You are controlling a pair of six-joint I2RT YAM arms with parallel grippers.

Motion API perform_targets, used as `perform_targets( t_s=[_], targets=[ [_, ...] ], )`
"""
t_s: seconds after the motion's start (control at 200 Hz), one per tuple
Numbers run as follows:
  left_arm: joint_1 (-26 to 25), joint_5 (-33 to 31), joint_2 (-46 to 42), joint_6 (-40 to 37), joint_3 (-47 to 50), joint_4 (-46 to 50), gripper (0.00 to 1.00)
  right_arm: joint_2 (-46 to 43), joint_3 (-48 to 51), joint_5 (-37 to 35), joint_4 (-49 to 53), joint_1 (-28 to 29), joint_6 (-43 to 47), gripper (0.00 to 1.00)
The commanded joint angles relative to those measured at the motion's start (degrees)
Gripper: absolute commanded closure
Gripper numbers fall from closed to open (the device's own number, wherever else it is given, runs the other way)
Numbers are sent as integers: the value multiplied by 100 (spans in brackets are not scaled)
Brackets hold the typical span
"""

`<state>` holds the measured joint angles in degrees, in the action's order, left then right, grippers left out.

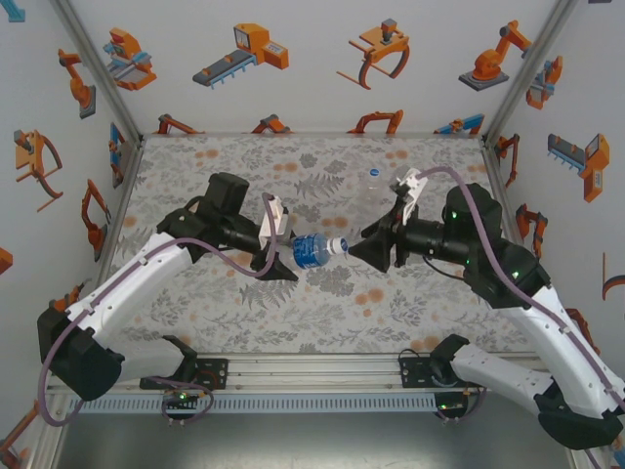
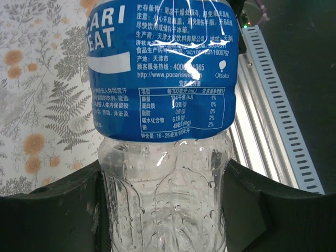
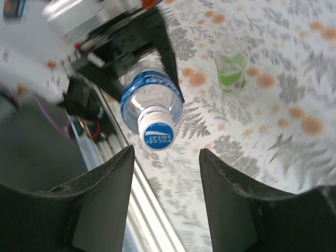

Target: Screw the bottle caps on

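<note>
Holding the blue-label bottle (image 1: 312, 251) sideways off the surface, left gripper (image 2: 165, 205) is clamping its body. Cap (image 3: 157, 135) is pointing at right gripper (image 3: 165, 163), whose fingers are standing apart, touching nothing. Green bottle (image 3: 231, 65) is standing on floral table (image 1: 244, 313), with robot-print walls (image 1: 293, 59) around. Its top is blurring out.

My blue-label bottle (image 1: 312, 251) lies level in the air, clamped by my left claw (image 1: 284, 257), with its white-and-blue cap (image 3: 158, 136) on the neck. The green-tinted bottle (image 3: 231, 67) stands upright on the worktop (image 3: 294, 157).
</note>
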<state>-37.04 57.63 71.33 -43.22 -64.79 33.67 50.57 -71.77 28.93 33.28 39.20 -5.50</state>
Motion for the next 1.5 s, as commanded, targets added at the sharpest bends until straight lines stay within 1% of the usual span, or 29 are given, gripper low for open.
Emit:
perform_targets(
  t_s=[0.0, 0.065, 0.135, 0.431, 0.601, 0.836, 0.901, 1.036, 1.142, 1.202, 1.262, 1.322, 1.367, 1.497],
  targets=[
    [34, 415, 16, -257, -183, 255, 100, -21, -146, 1322, -5, 39, 2440, 45],
    [33, 432, 20, -283, -191, 278, 100, 14, -129, 1532, -19, 39, 3020, 44],
    [32, 436, 3, -299, -191, 295, 100, 67, -77, 1608, -115, 43, 3339, 43],
    [38, 459, 4, -301, -192, 307, 100, 285, 45, 1742, -518, 52, 3362, 44],
    [34, 438, -20, -296, -183, 314, 100, 367, 148, 1781, -559, 61, 3346, 52],
    [23, 453, -18, -294, -183, 313, 100, 429, 262, 1765, -555, 88, 3345, 54],
    [25, 447, -37, -301, -183, 310, 100, 430, 294, 1755, -589, 104, 3336, 58],
    [25, 440, -36, -310, -187, 309, 100, 410, 368, 1683, -625, 114, 3318, 61],
    [31, 439, -42, -302, -183, 314, 100, 427, 388, 1611, -636, 123, 3198, 70],
    [30, 425, -51, -309, -183, 311, 100, 437, 387, 1511, -709, 132, 2891, 76],
    [31, 408, -58, -316, -185, 310, 100, 437, 414, 1313, -827, 131, 2341, 83],
    [33, 369, -72, -322, -183, 310, 100, 437, 485, 1046, -1001, 132, 1400, 91],
    [37, 346, -79, -314, -183, 302, 100, 430, 562, 775, -1176, 132, 572, 100],
    [46, 148, -110, -147, -128, 106, 100, 409, 872, 28, -1631, 134, -2052, 100]
  ],
)
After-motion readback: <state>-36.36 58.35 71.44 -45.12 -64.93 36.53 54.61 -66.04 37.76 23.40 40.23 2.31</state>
